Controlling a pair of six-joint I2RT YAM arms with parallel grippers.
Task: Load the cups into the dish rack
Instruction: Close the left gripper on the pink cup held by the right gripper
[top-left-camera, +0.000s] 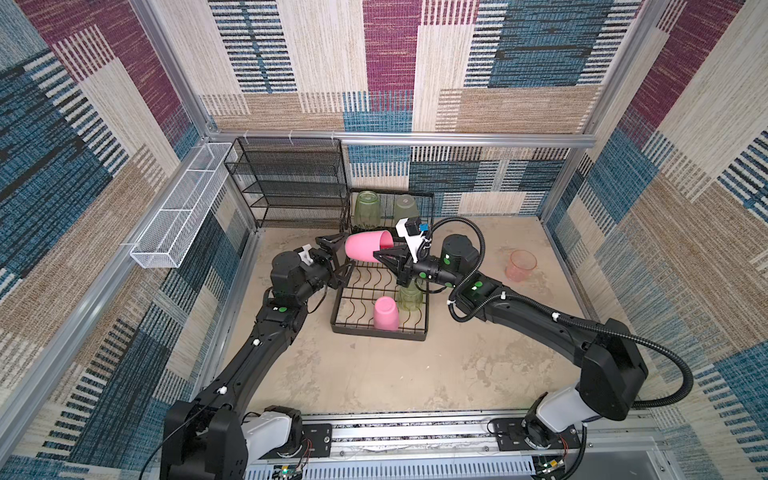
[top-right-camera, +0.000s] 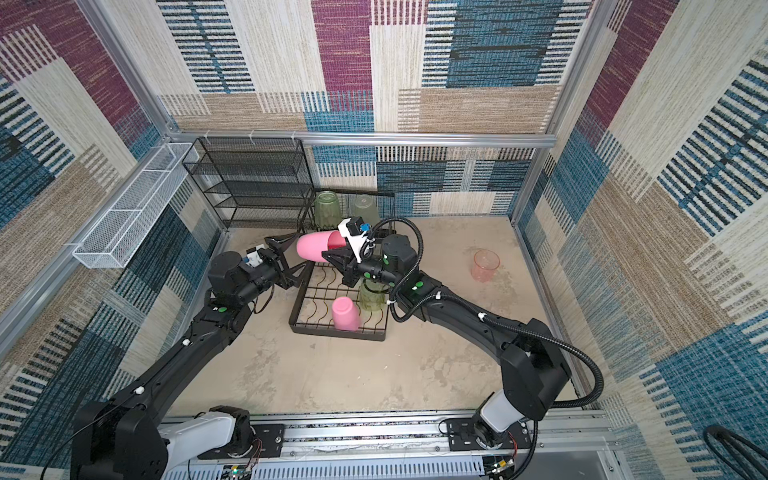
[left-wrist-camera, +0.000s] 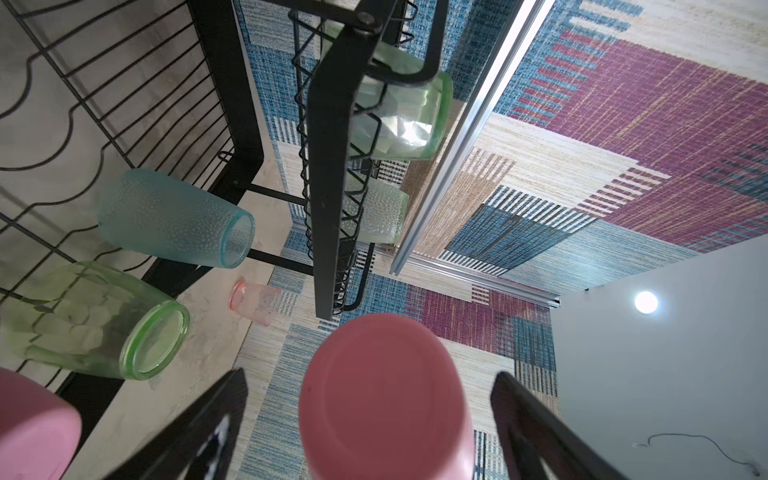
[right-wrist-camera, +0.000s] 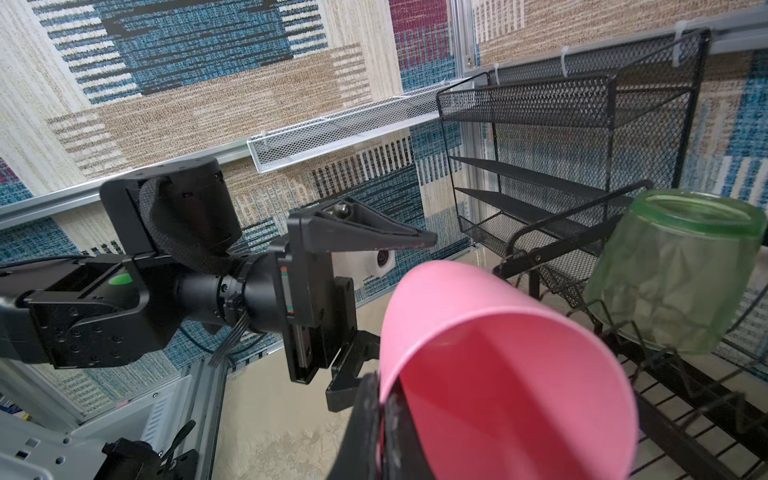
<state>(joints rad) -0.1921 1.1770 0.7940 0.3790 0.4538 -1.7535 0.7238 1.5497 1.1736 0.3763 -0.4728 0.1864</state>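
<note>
Pinching the opaque pink cup by its rim in the right tool, sideways over the dish rack, base inside the spread left tool, likely for handover.

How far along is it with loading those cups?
Mostly done. Five cups stand in the dish rack: two green cups on the raised shelf, plus a pink cup, a green cup and a teal cup in the low tray. In hand: the right gripper pinches a second pink cup by its rim, with the open left gripper around its base. Left: one clear pink cup on the table.
</note>
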